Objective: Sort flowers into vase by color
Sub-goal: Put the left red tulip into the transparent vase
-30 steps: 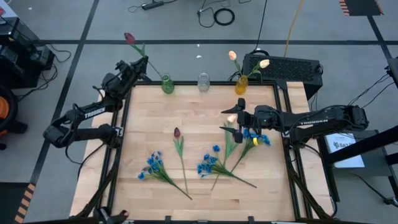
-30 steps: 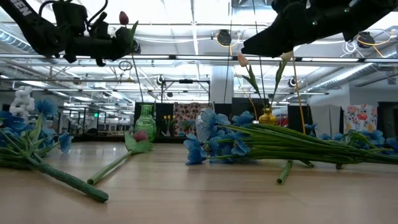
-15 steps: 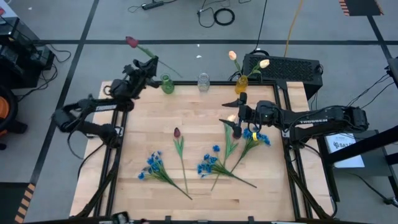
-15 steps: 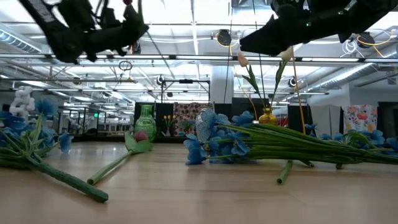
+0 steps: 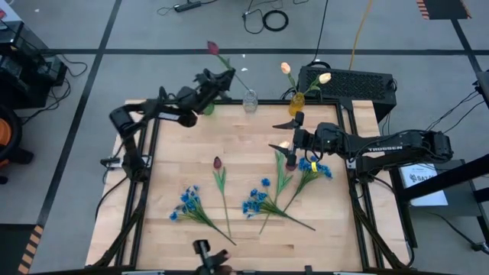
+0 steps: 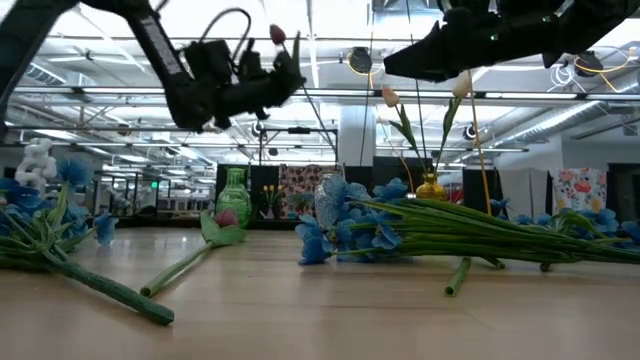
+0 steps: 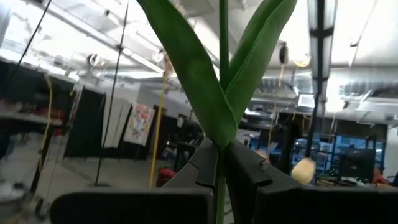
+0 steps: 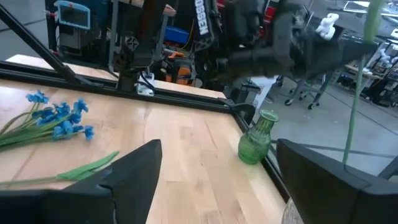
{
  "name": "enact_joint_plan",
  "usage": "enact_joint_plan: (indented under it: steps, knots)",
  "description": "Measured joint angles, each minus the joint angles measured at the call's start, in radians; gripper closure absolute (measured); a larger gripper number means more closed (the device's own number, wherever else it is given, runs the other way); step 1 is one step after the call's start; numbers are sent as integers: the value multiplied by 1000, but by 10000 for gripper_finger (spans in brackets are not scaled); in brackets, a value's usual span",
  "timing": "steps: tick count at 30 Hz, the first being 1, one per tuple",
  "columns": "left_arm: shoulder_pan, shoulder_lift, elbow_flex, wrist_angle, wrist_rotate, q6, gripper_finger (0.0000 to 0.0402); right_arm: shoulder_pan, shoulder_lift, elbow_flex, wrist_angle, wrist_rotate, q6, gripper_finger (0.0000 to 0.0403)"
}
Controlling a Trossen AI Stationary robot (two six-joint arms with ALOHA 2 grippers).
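Dark red tulip [image 5: 212,47] on its long green stem sits clamped in the left gripper [image 5: 223,79] at twelve o'clock; next, lower it into the clear glass vase [image 8: 257,137]; right gripper [image 5: 291,142] gapes, empty

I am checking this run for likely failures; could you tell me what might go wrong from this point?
1. The left gripper holds the dark red tulip above the clear vase, beside the green vase; the red flower may land in the wrong vase.
2. The long stem could tip a narrow vase on entry.
3. The open right gripper hovers over overlapping stems; it may grab several flowers.
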Motion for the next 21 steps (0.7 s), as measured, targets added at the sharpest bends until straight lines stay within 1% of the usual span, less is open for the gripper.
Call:
enact_joint_plan:
  steps: [4, 10, 12, 16, 21]
  knots:
    - [1, 47, 11, 35, -24, 1, 382, 0, 0, 0, -16, 1, -4, 94]
    - [3, 53, 11, 47, -30, 67, 382, 0, 0, 0, -57, 2, 7, 94]
    - [7, 52, 11, 21, -34, 80, 382, 0, 0, 0, -70, 2, 15, 94]
    - [18, 54, 11, -87, -72, 101, 382, 0, 0, 0, -81, 2, 33, 94]
    - [18, 54, 11, -118, -75, 106, 382, 0, 0, 0, -80, 2, 34, 94]
